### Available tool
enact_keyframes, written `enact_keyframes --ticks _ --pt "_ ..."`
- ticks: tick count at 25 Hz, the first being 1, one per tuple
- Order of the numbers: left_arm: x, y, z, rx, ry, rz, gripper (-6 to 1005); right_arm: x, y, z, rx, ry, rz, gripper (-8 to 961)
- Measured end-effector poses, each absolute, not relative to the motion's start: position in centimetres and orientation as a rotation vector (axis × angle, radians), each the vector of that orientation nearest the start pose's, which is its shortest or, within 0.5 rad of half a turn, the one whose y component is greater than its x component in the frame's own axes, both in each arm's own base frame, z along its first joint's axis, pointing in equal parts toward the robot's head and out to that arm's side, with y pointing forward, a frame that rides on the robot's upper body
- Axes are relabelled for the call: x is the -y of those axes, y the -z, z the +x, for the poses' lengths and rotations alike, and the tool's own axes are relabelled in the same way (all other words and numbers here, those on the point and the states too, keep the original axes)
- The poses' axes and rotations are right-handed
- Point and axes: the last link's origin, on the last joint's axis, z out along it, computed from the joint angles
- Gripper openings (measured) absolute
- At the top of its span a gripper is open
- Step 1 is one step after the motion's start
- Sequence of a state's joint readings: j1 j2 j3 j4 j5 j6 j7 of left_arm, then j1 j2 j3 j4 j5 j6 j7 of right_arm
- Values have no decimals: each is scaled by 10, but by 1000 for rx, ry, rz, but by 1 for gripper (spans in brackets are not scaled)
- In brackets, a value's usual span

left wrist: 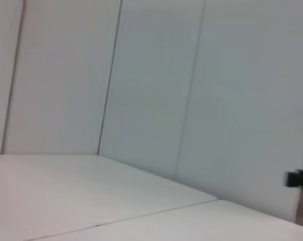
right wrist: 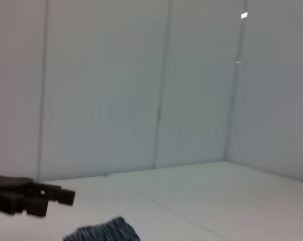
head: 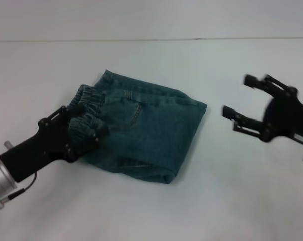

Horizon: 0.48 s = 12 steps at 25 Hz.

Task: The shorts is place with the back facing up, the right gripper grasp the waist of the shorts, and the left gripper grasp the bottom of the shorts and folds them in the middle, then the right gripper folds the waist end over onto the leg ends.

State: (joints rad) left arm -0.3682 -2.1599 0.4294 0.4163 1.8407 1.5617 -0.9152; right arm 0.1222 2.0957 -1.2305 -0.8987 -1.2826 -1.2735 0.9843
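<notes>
White desk [head: 242,201] carries denim shorts [head: 151,135], folded, lying left of centre. Left gripper [head: 84,131] at elastic waist end, fingers open over gathered waistband, though dark parts blur together there. Right gripper [head: 239,103] well apart to right of shorts, fingers spread, holding nothing.

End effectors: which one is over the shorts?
The left end effector, open over the shorts' elastic waistband; the right end effector hangs open, clear of the fabric.
</notes>
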Motion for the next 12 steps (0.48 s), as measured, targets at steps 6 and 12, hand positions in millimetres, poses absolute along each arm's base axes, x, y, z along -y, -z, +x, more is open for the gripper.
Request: enact_keyframes --ticks 6,12 --pt "-292 15 -301 633 963 -2343 884 -262 -5 312 -370 -763 -2292 897" --pt "-300 9 -297 677 945 -2402 884 -246 -3 330 -414 -715 -2304 897"
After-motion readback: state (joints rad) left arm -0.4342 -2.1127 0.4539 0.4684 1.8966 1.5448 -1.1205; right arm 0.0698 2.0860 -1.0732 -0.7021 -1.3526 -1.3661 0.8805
